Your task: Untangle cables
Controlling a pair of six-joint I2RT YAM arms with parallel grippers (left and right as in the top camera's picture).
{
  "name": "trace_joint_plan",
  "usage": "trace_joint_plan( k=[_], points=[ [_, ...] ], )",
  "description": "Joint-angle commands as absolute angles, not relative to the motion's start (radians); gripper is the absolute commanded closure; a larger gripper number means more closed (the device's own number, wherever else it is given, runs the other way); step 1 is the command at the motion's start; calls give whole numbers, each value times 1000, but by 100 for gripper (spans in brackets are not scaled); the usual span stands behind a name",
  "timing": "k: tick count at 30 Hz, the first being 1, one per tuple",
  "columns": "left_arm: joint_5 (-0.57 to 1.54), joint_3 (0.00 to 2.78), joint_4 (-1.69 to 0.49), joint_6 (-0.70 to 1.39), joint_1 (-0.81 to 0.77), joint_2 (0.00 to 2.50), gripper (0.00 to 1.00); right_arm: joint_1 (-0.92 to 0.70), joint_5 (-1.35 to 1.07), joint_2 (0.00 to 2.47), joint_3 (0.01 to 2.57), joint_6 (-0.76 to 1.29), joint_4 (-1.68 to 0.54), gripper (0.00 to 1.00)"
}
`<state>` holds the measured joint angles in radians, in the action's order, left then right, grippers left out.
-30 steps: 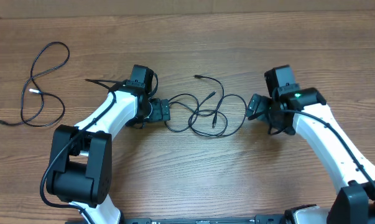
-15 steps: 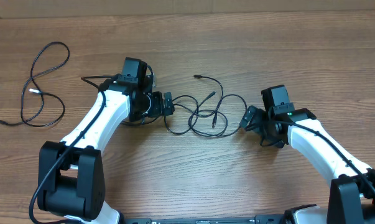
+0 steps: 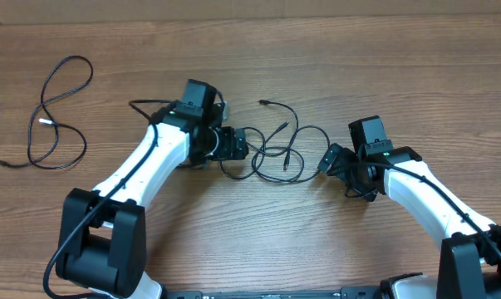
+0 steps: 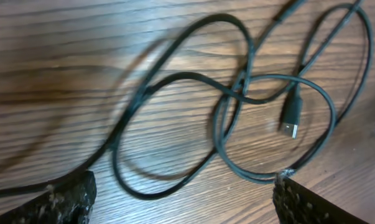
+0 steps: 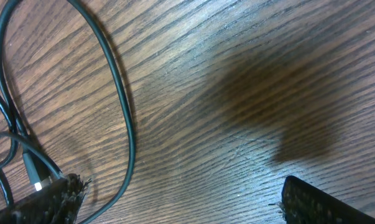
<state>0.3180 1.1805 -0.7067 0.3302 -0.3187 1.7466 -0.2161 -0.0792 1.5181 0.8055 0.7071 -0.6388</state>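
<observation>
A: Two cable groups we see: tangled cables (image 3: pixel 287 155) at the middle of the table (image 3: pixel 233 224), one loose cable (image 3: pixel 41 106) far left. We can't tell how many cords are knotted.
B: Pincers?
A: Left pincer (image 3: pixel 243 143) at the tangle's left edge, jaws apart, loops lying between its fingers (image 4: pixel 63 199), nothing clamped. Right pincer (image 3: pixel 325 159) just beside the tangle's right loop, jaws apart, empty.

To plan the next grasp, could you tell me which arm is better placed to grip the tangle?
Left, probably: the left gripper, open, straddles the cables where loops cross; the right gripper only borders one outer loop.
</observation>
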Motion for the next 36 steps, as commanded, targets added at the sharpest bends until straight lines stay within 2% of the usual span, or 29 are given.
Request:
trace_joint_plan(
  k=[1, 21, 24, 29, 36],
  points=[
    [303, 1179, -691, 319, -351, 1750, 10, -215, -83, 1517, 803, 714, -629, 0],
    [304, 1179, -626, 367, -420, 1891, 11, -215, -84, 1517, 803, 714, -629, 0],
    [305, 1179, -627, 367, -419, 1890, 14, -215, -84, 1517, 803, 714, -629, 0],
    [400, 1230, -651, 353, -403, 1872, 11, -215, -84, 1517, 803, 714, -629, 0],
    [391, 1300, -699, 337, -399, 1843, 9, -215, -84, 1517, 803, 714, -629, 0]
  ],
)
